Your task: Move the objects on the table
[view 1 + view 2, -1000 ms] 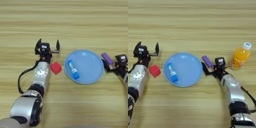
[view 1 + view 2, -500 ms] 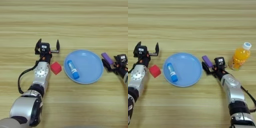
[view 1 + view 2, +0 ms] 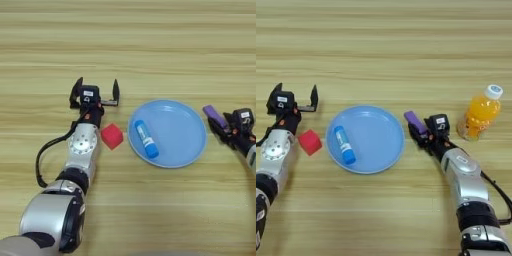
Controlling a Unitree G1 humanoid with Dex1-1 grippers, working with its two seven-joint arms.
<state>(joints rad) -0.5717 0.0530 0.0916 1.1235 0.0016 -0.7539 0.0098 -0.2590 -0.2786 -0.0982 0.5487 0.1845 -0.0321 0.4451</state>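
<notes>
Here, purple bar [image 3: 415,121] in right gripper [image 3: 421,131], beside plate [image 3: 381,155]

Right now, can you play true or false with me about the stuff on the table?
1. The blue tube lies inside the light-blue plate. True.
2. The red cube sits on the plate. False: it rests on the table, just left of the plate.
3. The right gripper is at the purple bar, right of the plate. True.
4. The left gripper is shut on the red cube. False: it is open, and the cube lies beside the arm, nearer the robot.
5. The orange bottle lies tipped over. False: it stands upright.
</notes>
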